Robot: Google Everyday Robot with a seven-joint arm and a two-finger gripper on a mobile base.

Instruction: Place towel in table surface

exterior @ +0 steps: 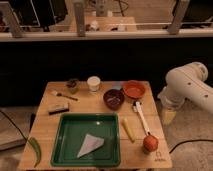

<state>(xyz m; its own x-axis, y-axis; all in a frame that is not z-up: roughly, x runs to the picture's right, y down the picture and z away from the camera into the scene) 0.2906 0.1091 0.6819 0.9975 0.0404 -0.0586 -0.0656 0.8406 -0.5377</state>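
Observation:
A pale grey towel (90, 145), folded into a rough triangle, lies inside the green tray (62, 145) on the front half of the wooden table (92, 106). My white arm (187, 85) hangs beyond the table's right edge. My gripper (168, 116) points down beside that edge, well right of the towel and apart from it. Nothing shows in it.
A white cup (93, 83), an orange bowl (133, 89), a dark red bowl (114, 98) and a small dark pot (73, 86) stand at the back. A block (58, 107), a green pepper (35, 150), a yellow stick (128, 129) and an orange-headed utensil (150, 142) surround the tray.

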